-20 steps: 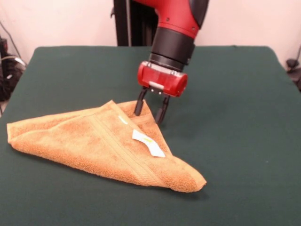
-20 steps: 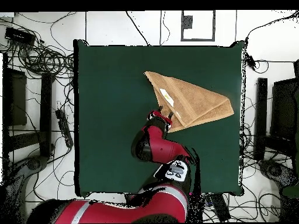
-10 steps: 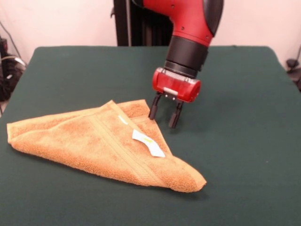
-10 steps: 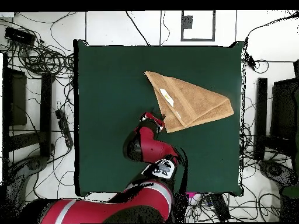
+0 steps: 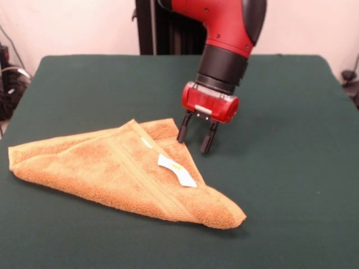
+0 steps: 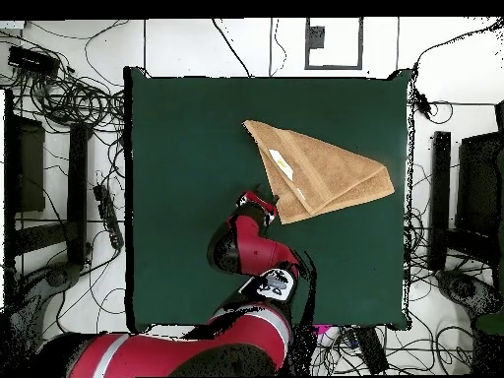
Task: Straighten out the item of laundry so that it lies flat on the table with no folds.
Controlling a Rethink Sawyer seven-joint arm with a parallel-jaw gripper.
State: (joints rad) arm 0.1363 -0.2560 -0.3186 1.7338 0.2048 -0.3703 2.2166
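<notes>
The orange-tan towel [image 5: 118, 171] lies folded over into a rough triangle on the green table [image 5: 286, 168], left of centre in the front view. Its white label [image 5: 177, 171] faces up on the folded layer. In the overhead view the towel [image 6: 320, 172] sits in the upper right part of the table [image 6: 187, 177]. My gripper [image 5: 194, 136] is open and empty, its tips low over the cloth-covered table just beside the towel's far right edge. It also shows in the overhead view [image 6: 264, 202] at the towel's lower left corner.
Cables and dark equipment lie on the floor around the table [image 6: 59, 98]. The robot's black pedestal [image 5: 162, 28] stands behind the far edge. The arm's red body [image 6: 251, 246] reaches over the table's lower middle in the overhead view.
The gripper has moved off the towel's far edge to the right in the front view, onto bare table beside it. The towel has not moved. Little changed in the last half second.
</notes>
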